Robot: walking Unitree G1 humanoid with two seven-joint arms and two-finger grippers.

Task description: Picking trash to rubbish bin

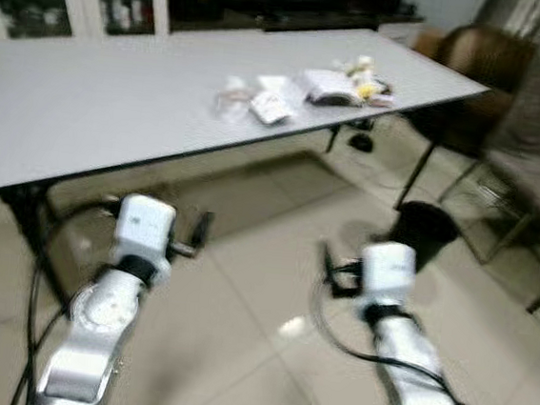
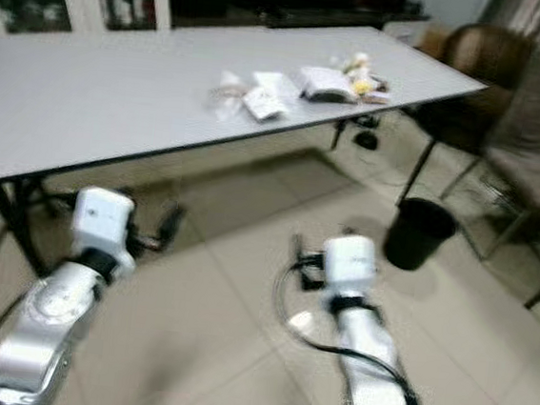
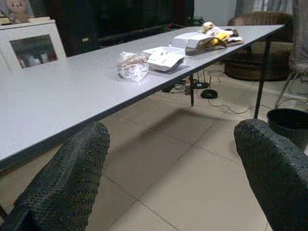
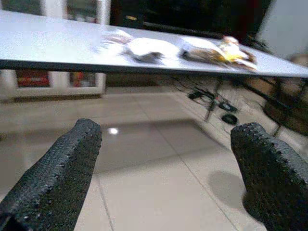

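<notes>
Both my left gripper [image 3: 168,178] and right gripper [image 4: 166,173] hang spread, holding nothing, in front of the table [image 1: 89,99]. Trash [image 1: 305,89] lies on the table; bin [image 2: 420,232] stands beside it.

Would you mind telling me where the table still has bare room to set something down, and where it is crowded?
The table is bare across its whole left and middle stretch, from the cabinet side up to the crumpled clear wrapper. It is crowded toward the right end: wrapper, white carton, open white box and yellow scraps lie close together. The corner beyond them is bare.
</notes>
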